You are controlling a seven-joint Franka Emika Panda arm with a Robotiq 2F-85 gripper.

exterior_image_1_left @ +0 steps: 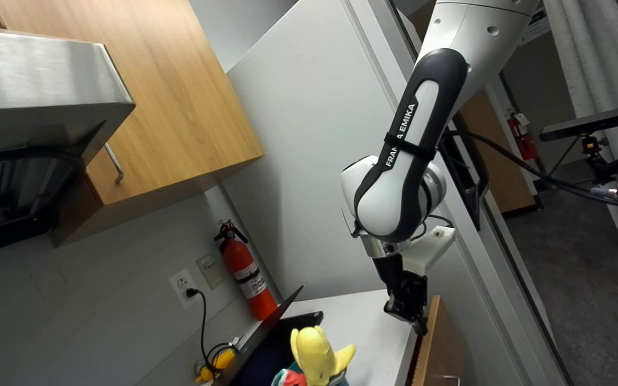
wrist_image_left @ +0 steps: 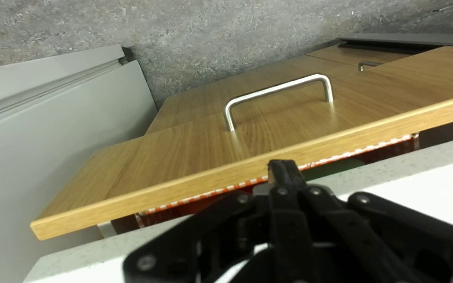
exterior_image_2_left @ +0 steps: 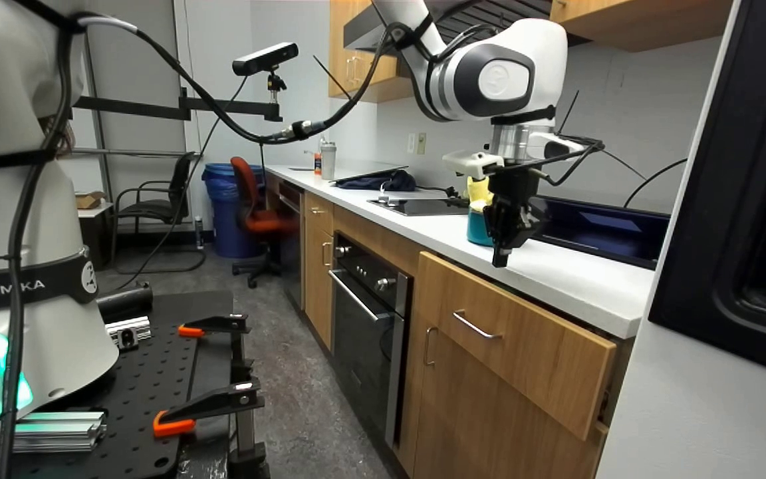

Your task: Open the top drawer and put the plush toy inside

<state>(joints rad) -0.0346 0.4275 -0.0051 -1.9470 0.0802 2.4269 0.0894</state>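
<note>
Jaws together, just by the drawer [wrist_image_left: 264, 137] — it's a bit open. Toy [exterior_image_1_left: 313, 351] pokes up from something teal [exterior_image_2_left: 479, 231] on the surface [exterior_image_1_left: 352, 313] — left of the jaws in both exterior views.

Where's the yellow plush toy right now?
In an exterior view, the yellow plush toy sits right of centre at the top of a teal container on the white counter, just left of the gripper in the picture.

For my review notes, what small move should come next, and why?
Probably lower the shut gripper slightly into the gap of the top drawer, ready to pull its front: it is partly open, and the fingertips appear just above that gap.
</note>
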